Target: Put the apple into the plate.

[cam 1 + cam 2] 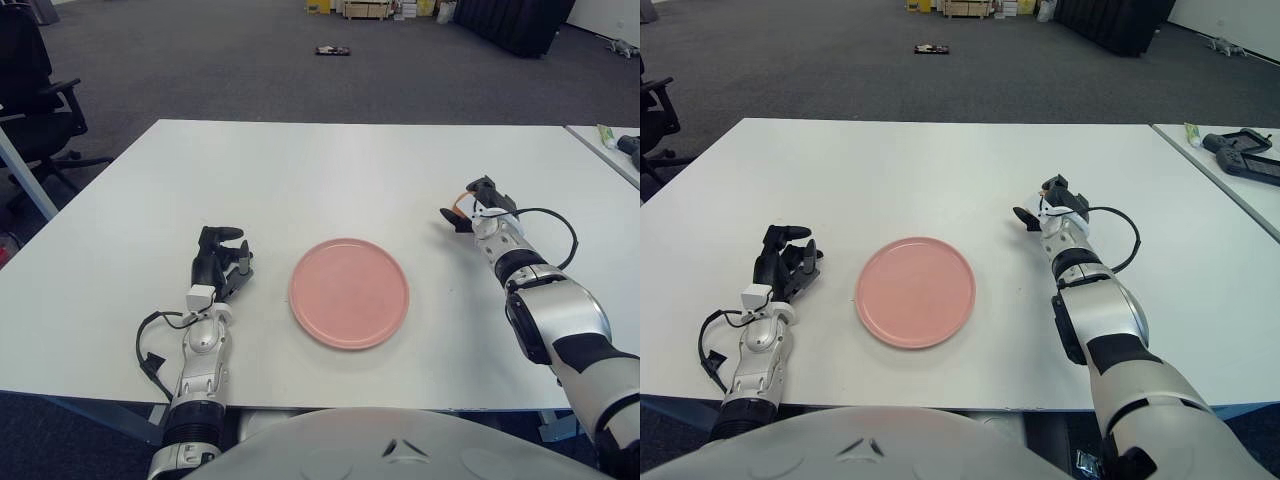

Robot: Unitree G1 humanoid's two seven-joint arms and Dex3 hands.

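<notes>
In the left eye view, the right robot hand (478,205) is out over the right half of the counter (330,170), well to the right of the pink plate (349,292) and a little farther back. Its dark fingers (487,186) are closing around something orange, of which only a thin sliver (459,205) shows at the hand's left side. This is most likely the apple, not yet held in the grasp; no other apple is seen on the counter. So little of it shows that neither a long axis nor the way it points can be told. The left robot hand (222,262) shows just left of the plate, toward the counter's near edge, fingers loosely bent and holding nothing.

In the right eye view, the right robot hand (1052,205) again shows right of the plate (915,291) and slightly beyond it, with bare counter between them. The orange is barely visible here. The plate lies to the hand's left and nearer the front edge, so the carry would run leftward and back toward the robot. The left robot hand (786,262) is closer to the plate, but it is idle.
</notes>
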